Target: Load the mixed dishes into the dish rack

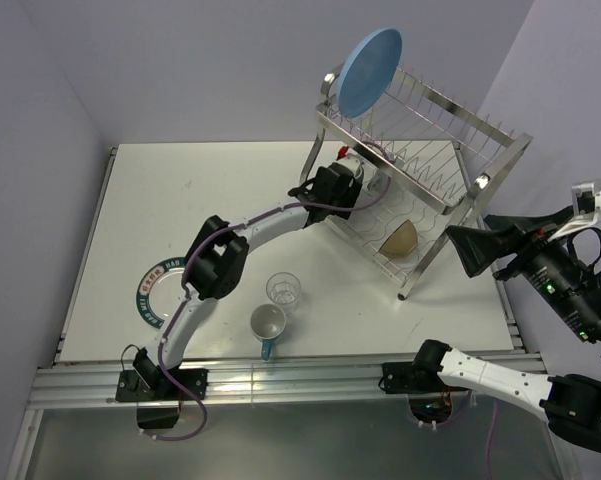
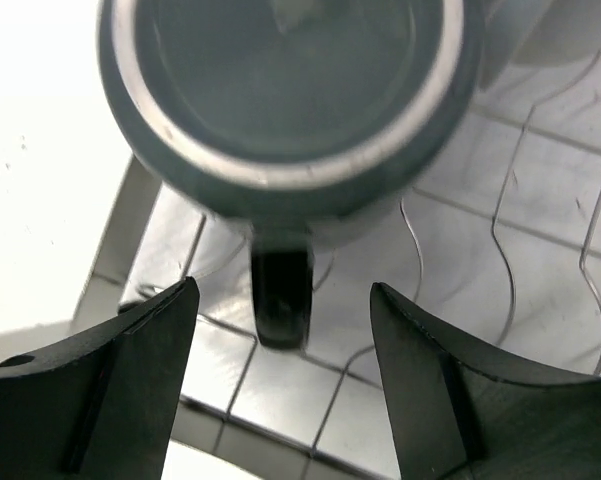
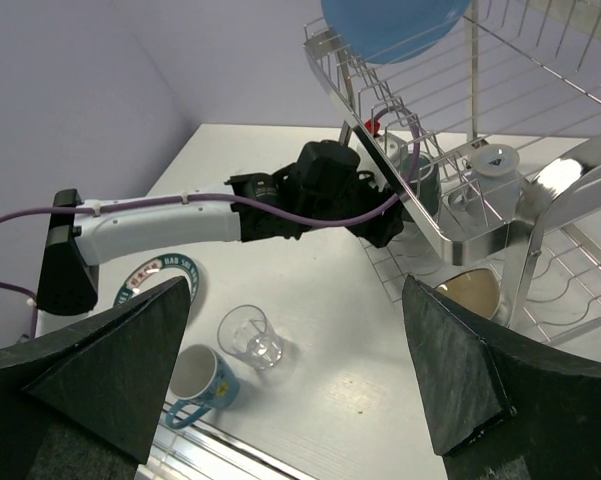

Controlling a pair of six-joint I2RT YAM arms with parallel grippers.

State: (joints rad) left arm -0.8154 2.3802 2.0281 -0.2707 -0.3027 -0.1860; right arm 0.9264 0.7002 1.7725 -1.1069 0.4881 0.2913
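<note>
The left end effector (image 2: 282, 298) stands open, one jaw on each side of the handle (image 2: 280, 310) of the dark mug (image 2: 290, 90) and neither touching it; the mug sits upside down, base towards the wrist camera, on the wires of the lower tier of the dish rack (image 1: 438, 248); it looks placed, so the step in hand is the retreat. Best to keep the jaws wide and draw straight back along the line of the handle, so neither finger nudges it; stay low until clear of the upper tier's front rail, then rise. A blue plate (image 1: 370, 72) stands on the top tier, a bowl (image 1: 400, 238) lies below; the glass (image 1: 283, 290), the blue-handled mug (image 1: 268, 325) and the lettered plate (image 1: 155, 290) wait on the counter (image 1: 130, 200); the right end effector (image 3: 295, 285) hangs open, well apart.
</note>
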